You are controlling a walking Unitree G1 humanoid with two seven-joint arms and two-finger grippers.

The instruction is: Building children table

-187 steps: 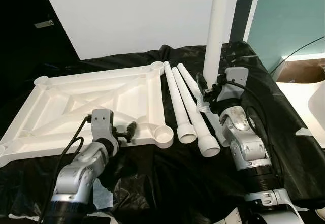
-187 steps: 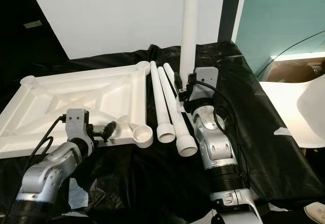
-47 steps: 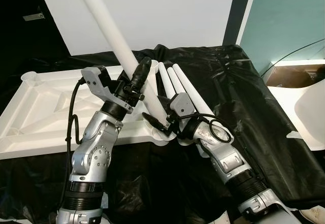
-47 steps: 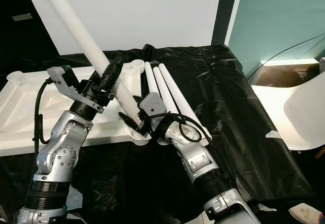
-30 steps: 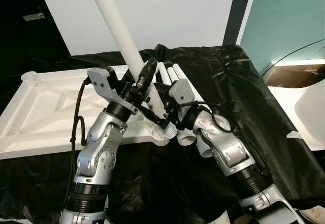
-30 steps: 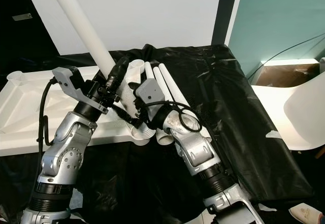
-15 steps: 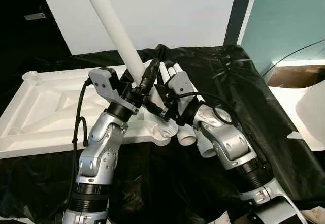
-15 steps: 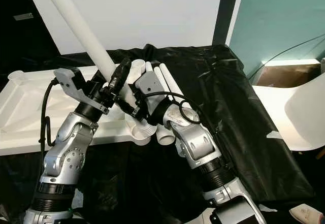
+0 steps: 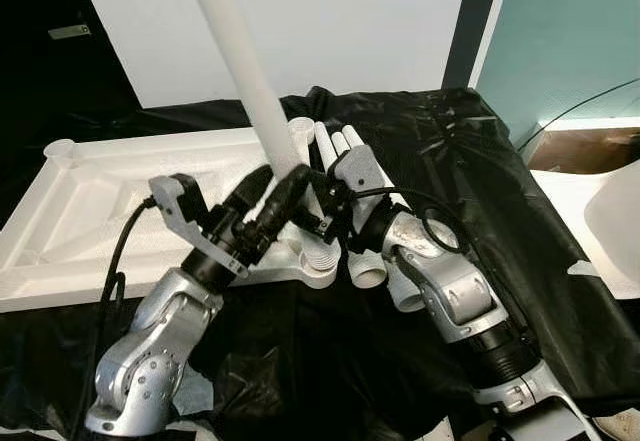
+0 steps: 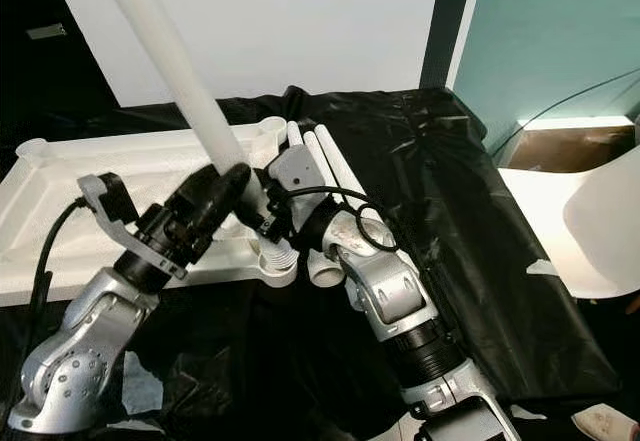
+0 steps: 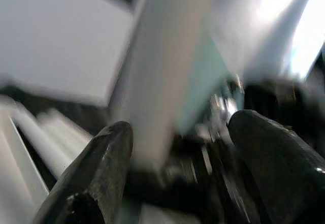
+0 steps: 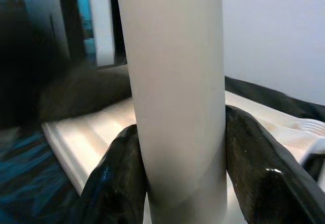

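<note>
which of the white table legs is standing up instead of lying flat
The table leg gripped by the right gripper, rising from the tabletop corner. The other legs lie on the black sheet.

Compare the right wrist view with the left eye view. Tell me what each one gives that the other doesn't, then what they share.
The right wrist view gives the grip up close: the black fingers of the right gripper press on opposite sides of the white leg.

The left eye view gives the layout: the left gripper is at that leg's lower part, and the leg's ribbed end is at the corner socket of the tabletop. Spare legs lie on the black sheet.

Shared: the white leg, the right gripper and the tabletop.
</note>
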